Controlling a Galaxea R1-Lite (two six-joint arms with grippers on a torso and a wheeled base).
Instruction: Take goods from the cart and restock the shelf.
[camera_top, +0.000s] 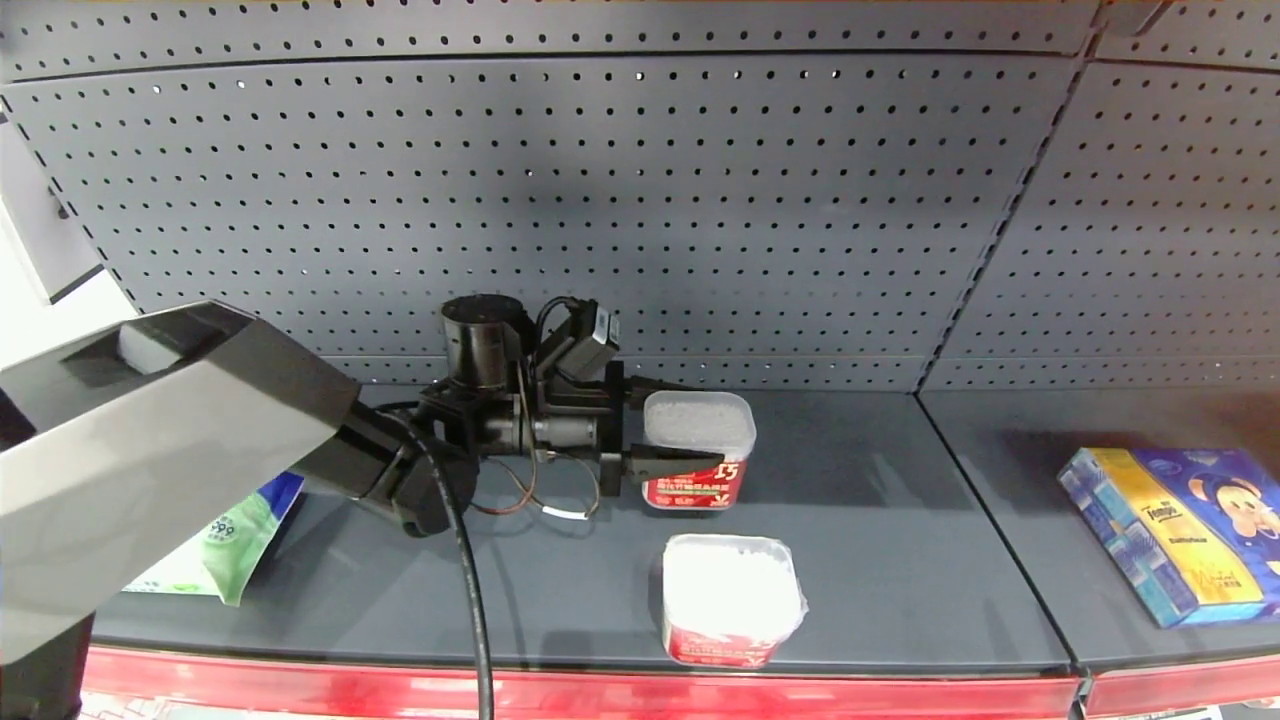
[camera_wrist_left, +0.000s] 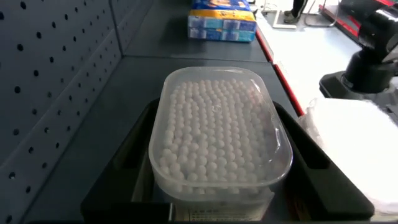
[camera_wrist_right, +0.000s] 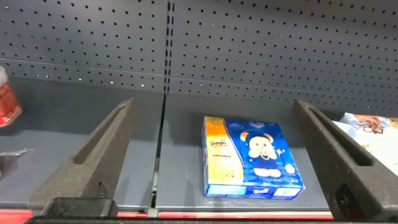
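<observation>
Your left gripper (camera_top: 690, 428) pinches a tub (camera_top: 700, 490) upright near the shelf's (camera_top: 880, 560) back edge, behind a second tub (camera_top: 730, 600) at the front edge, probably to line them up. Your right gripper (camera_wrist_right: 212, 109) is spread, facing the tissue box (camera_wrist_right: 252, 155).

Saw matt, smooth painted metal in the shelf (camera_top: 880, 520); clear glossy plastic in the rear tub (camera_top: 698, 425); shiny film round the front tub (camera_top: 730, 600); glossy printed wrapping on the tissue box (camera_top: 1180, 530).
</observation>
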